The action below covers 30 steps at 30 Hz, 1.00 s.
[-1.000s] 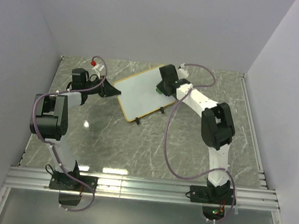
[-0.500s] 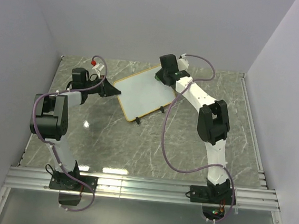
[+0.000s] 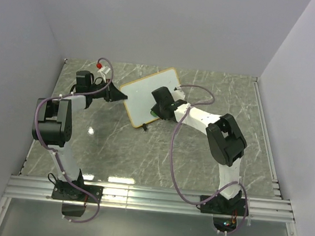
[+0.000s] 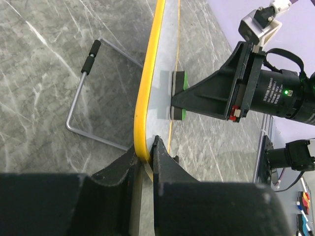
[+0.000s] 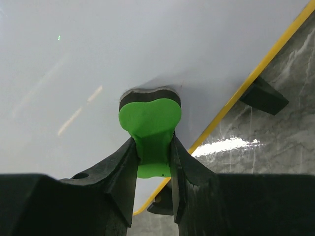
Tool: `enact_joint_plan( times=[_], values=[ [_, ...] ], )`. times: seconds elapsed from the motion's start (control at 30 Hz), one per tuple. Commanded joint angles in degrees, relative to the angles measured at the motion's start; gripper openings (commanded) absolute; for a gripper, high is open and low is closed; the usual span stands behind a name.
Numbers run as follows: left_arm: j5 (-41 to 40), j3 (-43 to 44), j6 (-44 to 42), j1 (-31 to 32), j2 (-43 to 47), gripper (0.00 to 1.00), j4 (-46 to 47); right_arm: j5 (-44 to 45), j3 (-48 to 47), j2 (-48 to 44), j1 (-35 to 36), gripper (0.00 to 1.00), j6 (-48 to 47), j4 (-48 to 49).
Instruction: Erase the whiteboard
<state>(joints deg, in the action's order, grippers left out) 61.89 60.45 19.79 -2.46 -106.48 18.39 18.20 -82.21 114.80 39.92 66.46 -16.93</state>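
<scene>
Marble table (image 3: 115, 147): left claw (image 4: 145, 147) pinches the whiteboard (image 3: 143, 97) at its edge; right claw (image 5: 151, 147) holds an eraser (image 5: 150, 115) against it.

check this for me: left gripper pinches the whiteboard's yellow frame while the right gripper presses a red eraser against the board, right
Not quite: the eraser is green, not red, as the right wrist view shows. The rest holds: the left gripper pinches the yellow frame of the whiteboard, while the right gripper presses the green eraser against the board.
</scene>
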Motion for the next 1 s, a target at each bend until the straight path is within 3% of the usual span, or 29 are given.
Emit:
enact_joint_plan(
  times=[0.0, 0.3, 0.5, 0.77, 0.83, 0.87, 0.9, 0.93, 0.97],
  values=[
    [-1.77, 0.46, -6.96, 1.67, -1.81, 0.00, -2.13, -2.37, 1.00, 1.83, 0.24, 0.00, 2.54, -0.48],
    [-6.07, 0.11, -9.24, 2.19, 0.73, 0.00, -5.56, 2.54, 2.57, -4.04, -0.45, 0.00, 0.17, -3.63],
    [-7.40, -0.50, -9.51, 2.19, 1.97, 0.00, -5.74, 3.25, 13.65, -12.40, -10.64, 0.00, -3.52, -0.74],
    [-10.63, 1.08, -9.77, 2.11, 2.24, 0.00, -8.19, 3.87, 10.76, -15.30, -15.31, 0.00, -12.93, -1.70],
    [-12.31, 1.17, -10.30, 2.11, 2.59, 0.11, -9.59, 2.21, 10.93, -16.01, -15.23, 0.00, -15.02, -1.18],
    [-12.93, 1.25, -10.82, 2.19, 2.68, 0.17, -10.13, 1.76, 10.59, -16.10, -15.22, 0.07, -15.82, -1.44],
    [-13.54, 1.25, -11.35, 2.11, 3.20, 0.32, -10.48, 1.41, 10.32, -16.02, -15.22, 0.24, -16.61, -2.05],
    [-13.98, 1.17, -11.35, 2.19, 3.55, 0.37, -10.57, 1.06, 9.97, -15.93, -15.22, 0.70, -16.71, -2.75],
    [-14.34, 1.17, -11.61, 2.20, 3.82, 0.44, -11.09, 1.05, 9.71, -15.84, -15.31, 0.88, -16.71, -4.59]
  ],
)
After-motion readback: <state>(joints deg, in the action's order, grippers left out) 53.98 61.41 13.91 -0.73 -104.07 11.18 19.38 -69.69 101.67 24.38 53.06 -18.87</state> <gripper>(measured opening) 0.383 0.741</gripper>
